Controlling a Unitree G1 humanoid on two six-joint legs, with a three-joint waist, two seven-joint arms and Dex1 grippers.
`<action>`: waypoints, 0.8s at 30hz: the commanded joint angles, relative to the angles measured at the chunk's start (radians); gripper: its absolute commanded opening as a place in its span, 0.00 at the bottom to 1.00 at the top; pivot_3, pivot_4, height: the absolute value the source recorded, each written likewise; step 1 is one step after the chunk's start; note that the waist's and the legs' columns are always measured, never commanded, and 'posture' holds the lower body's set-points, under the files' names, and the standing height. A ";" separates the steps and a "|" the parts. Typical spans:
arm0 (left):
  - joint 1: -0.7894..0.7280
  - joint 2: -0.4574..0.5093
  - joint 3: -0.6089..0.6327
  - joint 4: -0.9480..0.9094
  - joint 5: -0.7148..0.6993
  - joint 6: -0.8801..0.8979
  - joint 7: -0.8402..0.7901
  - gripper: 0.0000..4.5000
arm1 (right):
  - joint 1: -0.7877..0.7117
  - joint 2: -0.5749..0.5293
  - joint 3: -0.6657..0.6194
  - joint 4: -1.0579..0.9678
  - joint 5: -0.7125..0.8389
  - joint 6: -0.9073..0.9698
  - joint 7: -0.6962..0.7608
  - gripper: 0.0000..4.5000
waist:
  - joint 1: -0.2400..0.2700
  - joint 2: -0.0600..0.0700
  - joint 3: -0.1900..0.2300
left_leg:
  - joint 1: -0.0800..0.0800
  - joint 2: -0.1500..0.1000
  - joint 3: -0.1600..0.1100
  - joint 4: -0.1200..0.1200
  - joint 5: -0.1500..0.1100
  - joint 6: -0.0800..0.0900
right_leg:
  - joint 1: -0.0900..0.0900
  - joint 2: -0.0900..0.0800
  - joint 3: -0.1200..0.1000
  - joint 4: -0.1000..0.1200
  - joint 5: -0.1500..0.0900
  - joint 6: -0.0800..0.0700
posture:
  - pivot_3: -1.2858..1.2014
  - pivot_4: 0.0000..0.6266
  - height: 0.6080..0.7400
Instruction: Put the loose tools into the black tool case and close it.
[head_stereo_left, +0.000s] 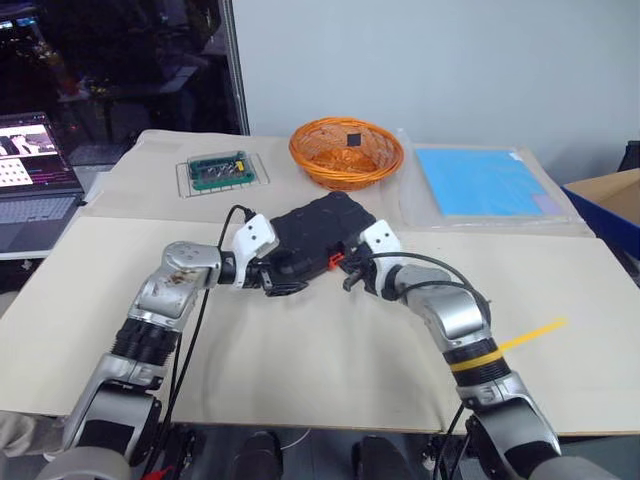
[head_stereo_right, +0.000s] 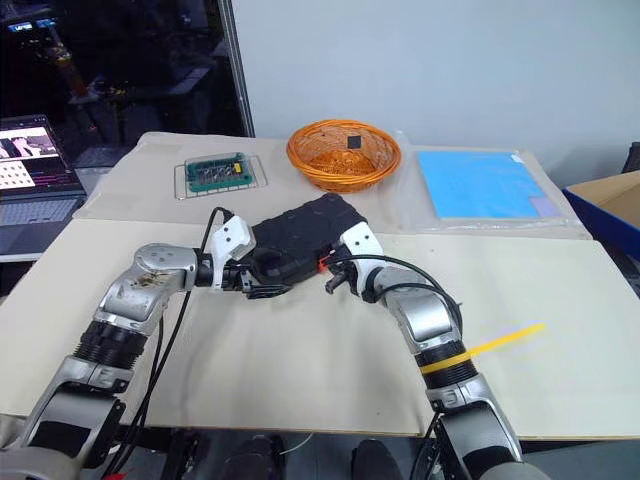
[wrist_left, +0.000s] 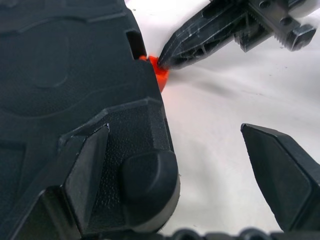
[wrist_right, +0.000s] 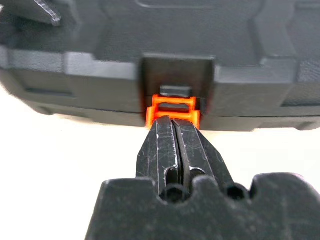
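While the lid lies down on the case, the scene reads as follows.

Right tool (wrist_right: 172, 125): fingers pressed together with nothing between them; their joined tip touches the lower edge of the orange latch (wrist_right: 173, 111), pointing straight into the case's front wall.

Key relation: the latch lies directly ahead of the right tool's tip, midway along the front edge that faces the robot; the right arm is the nearer one to it, and pushing the latch home looks like the remaining step.

Left tool (wrist_left: 195, 175): fingers spread wide, holding nothing; one finger (wrist_left: 87, 175) rests on the lid at the case's near left corner, the other stands off over bare table, seemingly steadying the case.

Black tool case (head_stereo_left: 315, 235): shut, near the table's middle between the two tools; its long axis runs slantwise, from the near left toward the far right.

Case material: moulded black plastic, finely pebbled, with raised ribs, stepped edges and rounded corners.

Latch material: smooth bright orange plastic, a small ladder-like tab set in a square recess.

Loose tools: none lies on the table; presumably inside the case.

Table (head_stereo_left: 330, 370): covered in pale, matt beige sheeting.

Beyond the case: an orange woven basket (head_stereo_left: 346, 152).
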 joint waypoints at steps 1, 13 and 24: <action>0.042 -0.004 -0.005 0.017 0.010 -0.022 -0.001 1.00 | 0.025 0.019 -0.072 -0.012 0.017 -0.061 -0.036 0.01 | 0.000 0.000 0.000 | 0.000 0.000 0.000 0.000 0.000 0.000 | 0.000 0.000 0.000 0.000 0.000 0.001 | 0.52 0.24 1.00; 0.094 -0.001 0.028 -0.037 -0.020 -0.005 0.010 1.00 | 0.178 -0.045 -0.147 -0.359 0.147 0.051 0.010 0.17 | 0.007 0.001 0.002 | -0.006 -0.001 0.000 -0.011 0.004 0.007 | -0.003 0.001 0.001 -0.004 0.000 0.005 | 0.52 0.24 1.00; 0.068 -0.004 0.006 0.015 -0.004 -0.028 0.000 1.00 | 0.126 0.082 -0.111 -0.076 0.077 -0.115 -0.060 0.86 | 0.004 0.001 0.002 | -0.004 -0.001 0.001 -0.011 0.003 0.005 | -0.002 0.000 0.001 -0.004 0.000 0.004 | 0.52 0.24 1.00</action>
